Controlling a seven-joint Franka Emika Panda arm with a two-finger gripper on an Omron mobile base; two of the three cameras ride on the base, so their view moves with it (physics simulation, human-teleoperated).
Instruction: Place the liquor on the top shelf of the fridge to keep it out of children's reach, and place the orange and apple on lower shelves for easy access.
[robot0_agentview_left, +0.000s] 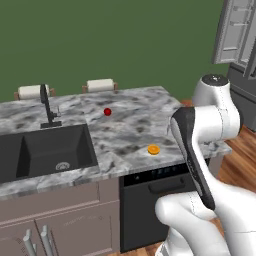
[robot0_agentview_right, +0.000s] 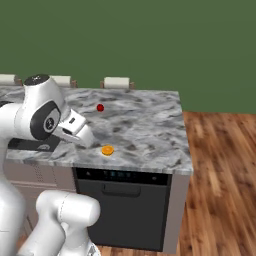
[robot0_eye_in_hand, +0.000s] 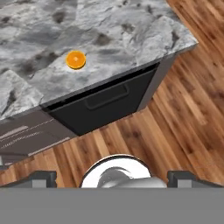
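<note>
Jaws (robot0_eye_in_hand: 112, 177) are standing spread, holding nothing; I'm risking nudging the orange (robot0_eye_in_hand: 75, 60), at eleven o'clock, off the surface (robot0_eye_in_hand: 131, 35) edge.

I see a grey-white marbled stone countertop (robot0_agentview_left: 135, 117) w/ a dark rectangular sink basin (robot0_agentview_left: 47, 150) sunk into its left part. A black bar-shaped faucet (robot0_agentview_left: 47, 107) stands upright at the basin's back edge. Three brown stools with white padded backs stand behind the counter's far edge. Under the counter: a black dishwasher front w/ a recessed handle (robot0_agentview_right: 125, 202), next to it taupe cabinet doors w/ silver bar handles (robot0_agentview_left: 55, 225). Behind everything, a plain dark green wall (robot0_agentview_right: 150, 40). Floor is brown wood planks (robot0_eye_in_hand: 175, 118).
</note>
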